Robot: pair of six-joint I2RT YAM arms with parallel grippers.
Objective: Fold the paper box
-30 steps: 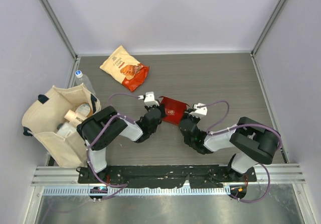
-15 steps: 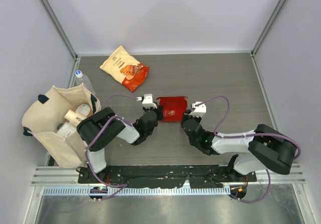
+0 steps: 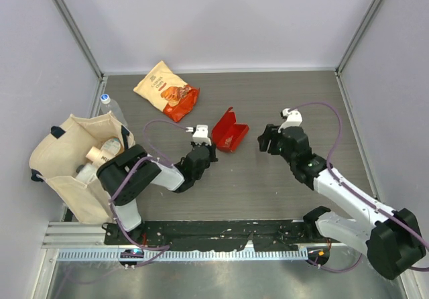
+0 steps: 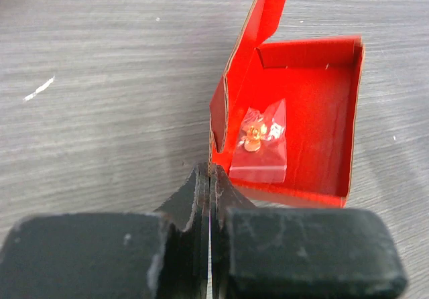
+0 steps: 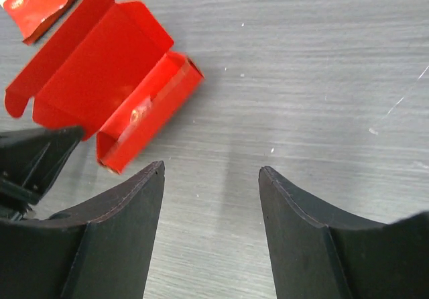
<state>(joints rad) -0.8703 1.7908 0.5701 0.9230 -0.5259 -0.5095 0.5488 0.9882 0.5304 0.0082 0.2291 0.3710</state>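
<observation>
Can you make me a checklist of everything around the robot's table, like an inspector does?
Surface: grey wood-grain table, a few pale scuffs.
Job's things: red paper box, open, lid up, small clear packet inside.
Clutter: snack bag at the back; filled tote bag and bottle on the left.
Grippers: left gripper shut, tips at the box's corner; right gripper open, off the box.
Cables: purple cables loop along both arms.
Surroundings: pale walls, metal rail at the near edge.

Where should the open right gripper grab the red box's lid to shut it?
Probably the free top edge of the lid, coming from above on the right. The lid stands upright beside the open tray and is thin enough to pinch, and the left gripper is already shut on the near corner of the box.
</observation>
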